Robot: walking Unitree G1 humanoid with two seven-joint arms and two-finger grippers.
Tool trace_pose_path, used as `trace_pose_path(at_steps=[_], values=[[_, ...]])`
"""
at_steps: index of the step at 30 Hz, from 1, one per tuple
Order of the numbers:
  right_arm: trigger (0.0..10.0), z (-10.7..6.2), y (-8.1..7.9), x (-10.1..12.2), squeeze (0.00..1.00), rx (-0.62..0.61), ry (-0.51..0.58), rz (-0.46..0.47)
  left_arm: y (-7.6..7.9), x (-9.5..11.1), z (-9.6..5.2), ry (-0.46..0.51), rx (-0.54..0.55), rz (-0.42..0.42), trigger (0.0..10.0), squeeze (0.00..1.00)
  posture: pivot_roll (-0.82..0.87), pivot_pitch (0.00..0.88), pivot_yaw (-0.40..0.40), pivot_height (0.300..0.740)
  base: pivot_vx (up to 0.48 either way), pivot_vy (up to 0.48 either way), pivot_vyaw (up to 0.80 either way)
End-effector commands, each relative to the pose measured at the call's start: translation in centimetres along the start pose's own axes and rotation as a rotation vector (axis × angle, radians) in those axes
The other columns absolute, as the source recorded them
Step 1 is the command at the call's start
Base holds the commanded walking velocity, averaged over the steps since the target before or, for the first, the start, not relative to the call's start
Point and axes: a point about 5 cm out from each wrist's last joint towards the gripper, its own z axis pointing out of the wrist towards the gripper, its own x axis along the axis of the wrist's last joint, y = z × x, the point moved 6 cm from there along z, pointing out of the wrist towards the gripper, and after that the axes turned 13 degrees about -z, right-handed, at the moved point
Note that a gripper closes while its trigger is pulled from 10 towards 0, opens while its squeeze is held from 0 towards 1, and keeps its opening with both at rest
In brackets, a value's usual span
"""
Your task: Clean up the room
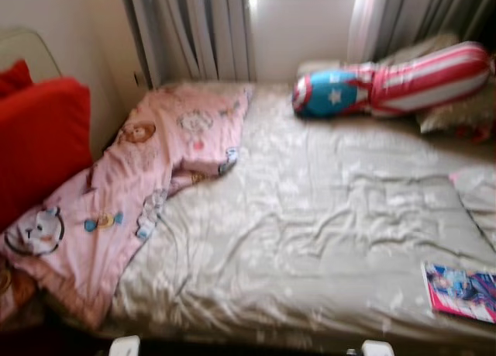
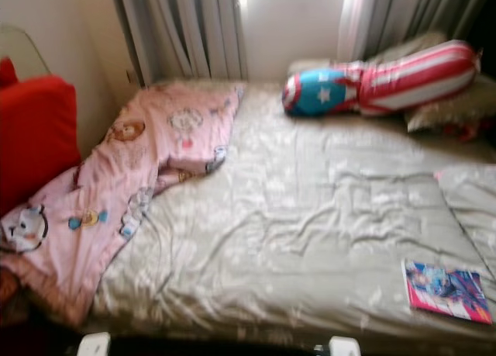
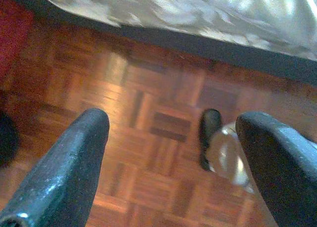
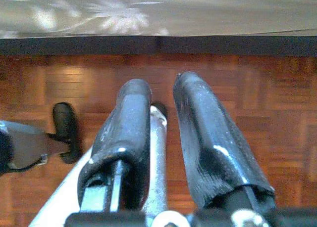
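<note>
A: Bed (image 1: 310, 240), seen from its foot: beige flowered sheet, rumpled. Pink cartoon blanket (image 1: 132, 193) bunched along the left side, draped over the near left corner. Red cushion (image 1: 39, 146) against the left wall, beside the blanket.

B: And at the head of the bed?

A: Striped red-and-white bolster with a blue starred end (image 1: 387, 81), lying crosswise below the window, curtains (image 1: 194, 30) on either side. Magazine (image 1: 461, 292) flat on the sheet near the right front corner, well apart from the blanket.

B: Arm pose?

A: Both hanging low at the bed's foot, pointed down at the wooden parquet floor (image 3: 148, 113). Left gripper (image 3: 173, 153): fingers spread wide, nothing between them, dark bed edge and sheet hem beyond. Right gripper (image 4: 163, 133): fingers drawn nearly together with a narrow gap, holding nothing; silver leg and black foot (image 4: 64, 130) visible past them.

B: Sharpness?

A: Head views slightly blurred; print on the magazine unreadable.
</note>
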Motion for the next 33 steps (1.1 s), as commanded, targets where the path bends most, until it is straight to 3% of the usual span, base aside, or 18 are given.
trace_pose_path(at_steps=[1,33], values=[[10.0,-0.13,0.89,-0.43,0.00,-0.019,-0.011,-0.004,0.46,-0.07,0.08,-0.005,-0.007,0.015,10.0,0.00,-0.07,0.000,0.040,0.740,0.000,0.386,0.00],[10.0,-0.04,0.64,0.02,0.00,-0.005,0.003,0.010,0.42,0.31,0.14,0.004,0.001,0.005,10.0,0.00,-0.06,0.000,0.036,0.740,0.000,0.384,0.00]])
